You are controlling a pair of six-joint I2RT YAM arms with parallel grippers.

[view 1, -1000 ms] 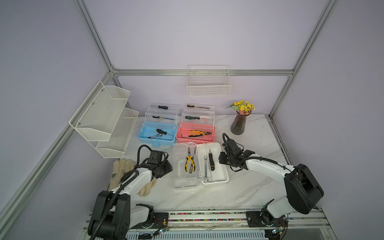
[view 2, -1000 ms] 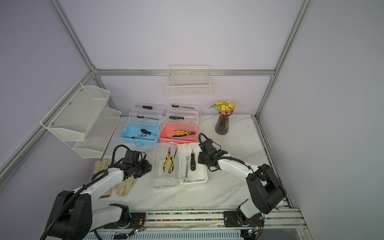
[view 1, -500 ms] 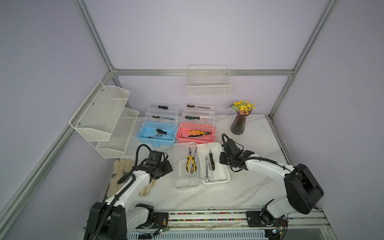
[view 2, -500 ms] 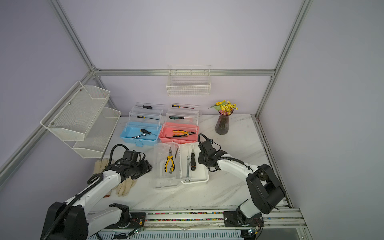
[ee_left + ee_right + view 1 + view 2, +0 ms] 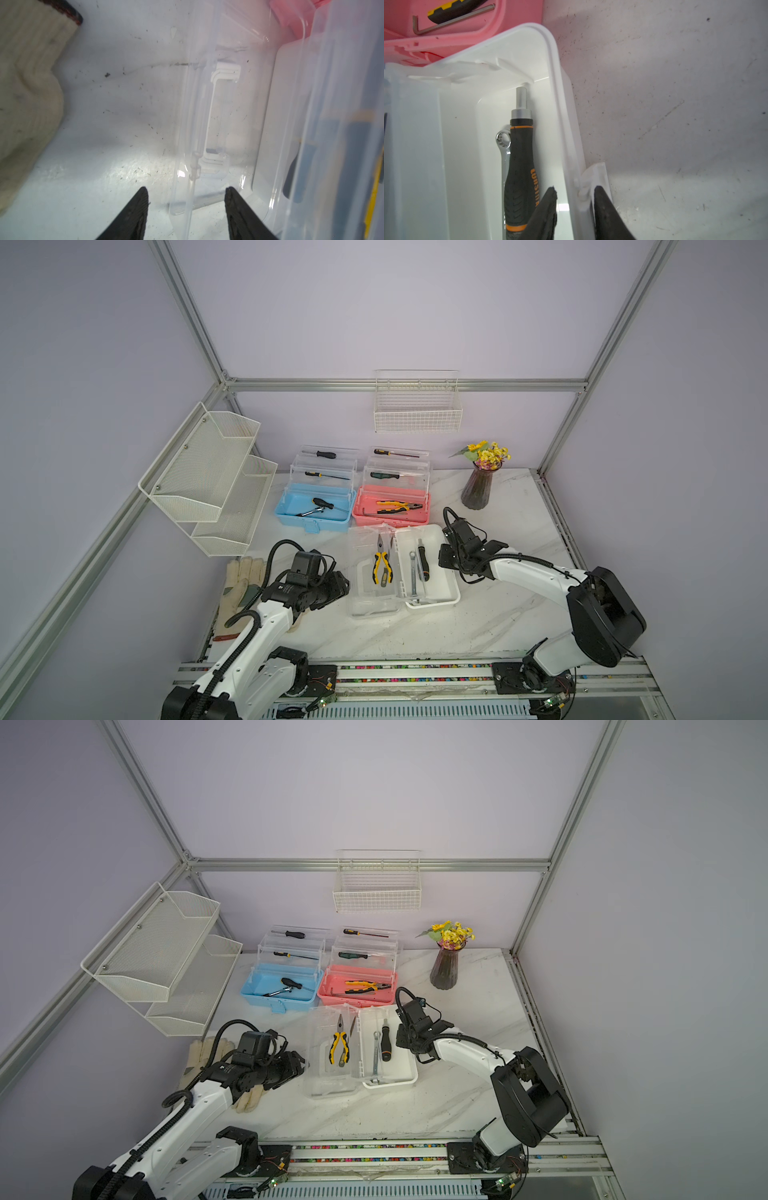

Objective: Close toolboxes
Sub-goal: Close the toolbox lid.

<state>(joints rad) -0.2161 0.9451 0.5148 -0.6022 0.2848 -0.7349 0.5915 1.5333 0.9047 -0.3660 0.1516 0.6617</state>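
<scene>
- Lower centre of a top view: white toolbox (image 5: 432, 602), open, clear lid (image 5: 368, 603) laid flat to its left.
- Right gripper (image 5: 574, 193): narrow, pinched on that box's right wall at the latch (image 5: 598, 172).
- Left gripper (image 5: 186, 191): spread wide, astride the lid's outer edge, clamping nothing.
- Just above: blue toolbox (image 5: 291, 506) and pink toolbox (image 5: 374, 517), side by side, both open.

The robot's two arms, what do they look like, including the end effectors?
The left arm and right arm have white link shells joined by black motor housings. A ribbed black cable loops above the left wrist; thinner black wires trail from the right. The left end effector and right end effector each have two matte black fingers tapering to points.
</scene>
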